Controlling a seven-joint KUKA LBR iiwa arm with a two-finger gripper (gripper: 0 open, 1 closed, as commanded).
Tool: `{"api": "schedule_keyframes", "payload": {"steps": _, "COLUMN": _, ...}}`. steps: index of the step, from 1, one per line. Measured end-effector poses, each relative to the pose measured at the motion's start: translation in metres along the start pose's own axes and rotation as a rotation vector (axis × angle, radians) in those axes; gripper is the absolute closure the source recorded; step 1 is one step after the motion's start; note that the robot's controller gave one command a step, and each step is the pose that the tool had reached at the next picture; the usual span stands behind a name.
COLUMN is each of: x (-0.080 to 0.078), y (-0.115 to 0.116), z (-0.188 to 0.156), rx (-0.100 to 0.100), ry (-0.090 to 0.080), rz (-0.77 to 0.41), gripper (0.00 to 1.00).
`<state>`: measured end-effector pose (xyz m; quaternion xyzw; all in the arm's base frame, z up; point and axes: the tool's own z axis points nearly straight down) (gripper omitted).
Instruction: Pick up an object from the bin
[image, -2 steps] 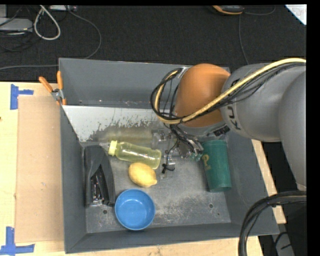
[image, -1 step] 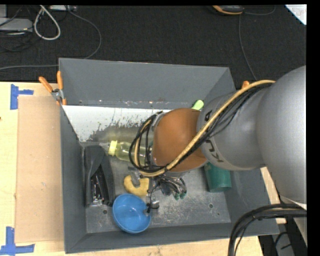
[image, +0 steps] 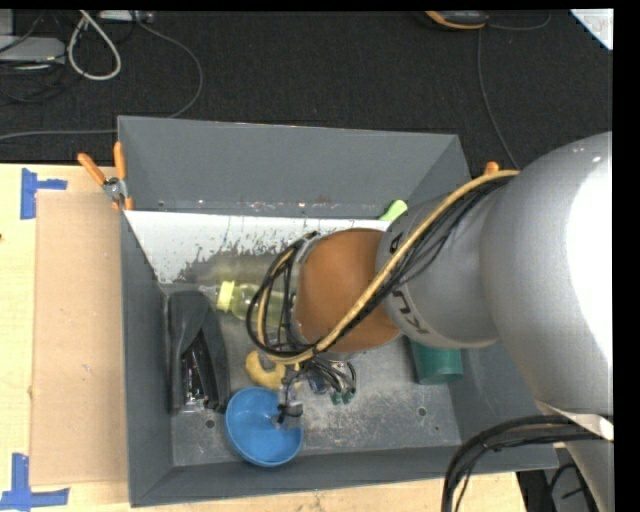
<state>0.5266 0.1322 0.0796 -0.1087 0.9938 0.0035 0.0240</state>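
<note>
Down near the front wall of the grey metal bin (image: 280, 165), the claw (image: 289, 411) hangs at the upper right rim of a blue round plastic bowl (image: 255, 432). Its tip looks to be at or just inside that rim. From where I stand I can't tell whether the claw is apart or together, and nothing shows plainly gripped in it.

Along the bin's left side lies a black, long stapler-like tool (image: 196, 362), stretched front to back and well apart from the claw. To its right, further back, a clear plastic bottle with a yellow-green cap (image: 236, 297) lies on its side, partly behind the black and yellow cables (image: 268, 318) looping off the wrist. Below the bottle and just above the bowl sits a small yellow lump (image: 262, 371), close beside the claw's left.

The bowl itself rests on the floor at the front, left of centre. Above the claw bulges the orange cover (image: 335, 285) on the wrist. Right of that, a teal block (image: 438, 364) peeks out beneath the big silver arm (image: 530, 260), and a lime-green piece (image: 394, 211) shows against the back wall.
</note>
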Motion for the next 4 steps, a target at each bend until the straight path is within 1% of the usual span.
{"api": "schedule_keyframes", "payload": {"steps": 1, "x": 0.002, "y": 0.042, "z": 0.01, "rx": -0.007, "ry": 0.042, "rz": -0.245, "gripper": 1.0}}
{"api": "schedule_keyframes", "payload": {"steps": 3, "x": 0.002, "y": 0.042, "z": 0.009, "rx": -0.007, "ry": 0.042, "rz": -0.244, "gripper": 1.0}}
{"api": "schedule_keyframes", "payload": {"steps": 4, "x": 0.003, "y": 0.042, "z": -0.009, "rx": -0.007, "ry": 0.048, "rz": -0.244, "gripper": 1.0}}
